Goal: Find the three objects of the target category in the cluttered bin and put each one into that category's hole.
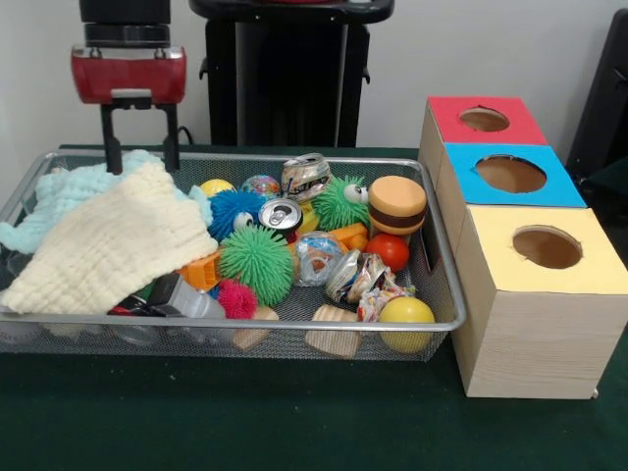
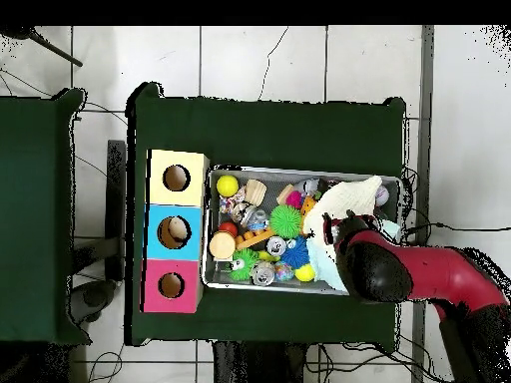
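Tool (image 1: 142, 149) hangs released over the bin's (image 1: 446, 285) cloth end (image 1: 113, 240); we judge the toys (image 1: 257, 263) lie toward the boxes (image 1: 530, 285).

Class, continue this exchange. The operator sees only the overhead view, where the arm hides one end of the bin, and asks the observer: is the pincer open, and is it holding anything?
Observer: The front view shows the pincer open, with nothing between its fingers.
Operator: What lies below it?
Observer: A pale blue cloth at the far rim of the bin; I cannot tell whether the tips touch it.
Operator: And the cream cloth?
Observer: The cream cloth lies partly over the blue one.
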